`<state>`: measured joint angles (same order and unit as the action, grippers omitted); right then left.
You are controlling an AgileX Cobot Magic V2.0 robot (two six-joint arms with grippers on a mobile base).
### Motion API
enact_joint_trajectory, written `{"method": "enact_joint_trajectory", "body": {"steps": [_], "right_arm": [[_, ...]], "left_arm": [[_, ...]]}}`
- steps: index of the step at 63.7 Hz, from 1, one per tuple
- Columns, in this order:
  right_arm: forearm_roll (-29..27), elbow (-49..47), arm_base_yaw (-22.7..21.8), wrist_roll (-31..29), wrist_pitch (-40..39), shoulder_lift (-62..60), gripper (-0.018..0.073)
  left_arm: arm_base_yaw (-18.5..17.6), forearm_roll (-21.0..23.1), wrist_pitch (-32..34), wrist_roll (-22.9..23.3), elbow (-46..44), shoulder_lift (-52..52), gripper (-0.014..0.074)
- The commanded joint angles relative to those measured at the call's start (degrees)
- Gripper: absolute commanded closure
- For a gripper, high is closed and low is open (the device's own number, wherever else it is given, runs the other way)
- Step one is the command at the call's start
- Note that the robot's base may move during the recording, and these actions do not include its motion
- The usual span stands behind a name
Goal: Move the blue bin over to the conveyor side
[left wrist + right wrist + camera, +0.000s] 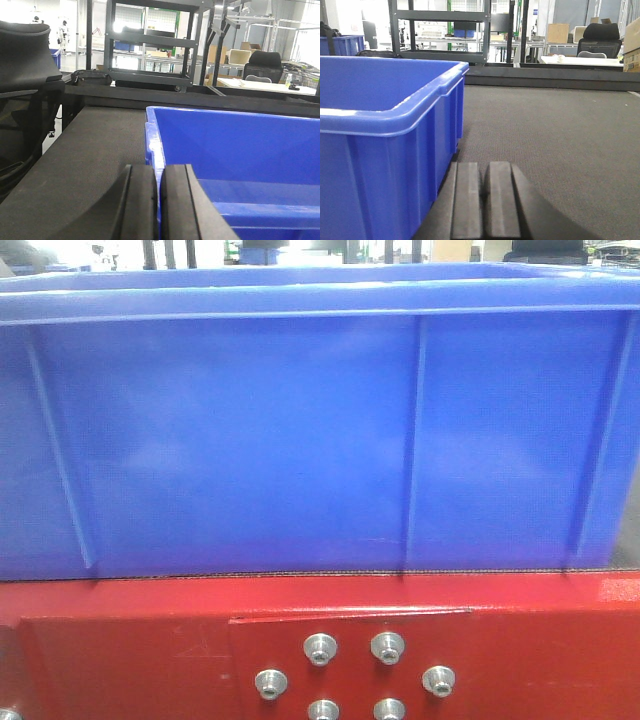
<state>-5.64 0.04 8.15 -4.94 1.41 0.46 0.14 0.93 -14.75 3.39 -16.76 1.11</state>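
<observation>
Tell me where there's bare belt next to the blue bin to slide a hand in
Bare belt lies open on the left of the blue bin, out to the belt's far edge. In the right wrist view a wider patch runs from the bin's right wall to the dark far rail. It is tight at the near red frame, where the bin's wall stands right at the edge.

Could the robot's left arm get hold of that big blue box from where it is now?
Probably yes. The left gripper, its jaws closed together, sits right at the blue bin, level with its near rim, and nothing lies between them. It would have to open first to take the rim.
</observation>
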Motion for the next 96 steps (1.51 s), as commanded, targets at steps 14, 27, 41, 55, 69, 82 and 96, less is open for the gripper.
{"method": "enact_joint_trajectory", "body": {"steps": [14, 27, 41, 55, 69, 82, 96], "right_arm": [[-0.09, -0.04, -0.44, -0.56, -1.00, -0.46, 0.0648], [-0.09, -0.04, -0.44, -0.56, -1.00, -0.46, 0.0648], [-0.09, -0.04, -0.44, -0.56, -1.00, -0.46, 0.0648], [-0.09, -0.04, -0.44, -0.56, -1.00, -0.46, 0.0648], [-0.09, -0.04, -0.44, -0.56, -1.00, -0.46, 0.0648], [-0.09, -0.04, -0.44, -0.56, -1.00, -0.46, 0.0648], [-0.09, -0.04, -0.44, -0.56, -1.00, -0.46, 0.0648]], "left_arm": [[1.72, -1.46, 4.46, -5.65, 5.28, -1.11, 0.0585], [2.25, 1.32, 12.28, -7.45, 14.05, -1.11, 0.0593], [2.25, -4.40, 15.44, -2.30, 16.76, -1.11, 0.0593], [2.25, -4.40, 13.95, -2.17, 16.76, -1.11, 0.0593], [2.25, -4.16, 13.81, -2.17, 16.76, -1.11, 0.0593], [2.25, -4.16, 13.94, -2.17, 16.76, -1.11, 0.0593], [2.25, -4.16, 13.94, -2.17, 16.76, -1.11, 0.0593]]}}
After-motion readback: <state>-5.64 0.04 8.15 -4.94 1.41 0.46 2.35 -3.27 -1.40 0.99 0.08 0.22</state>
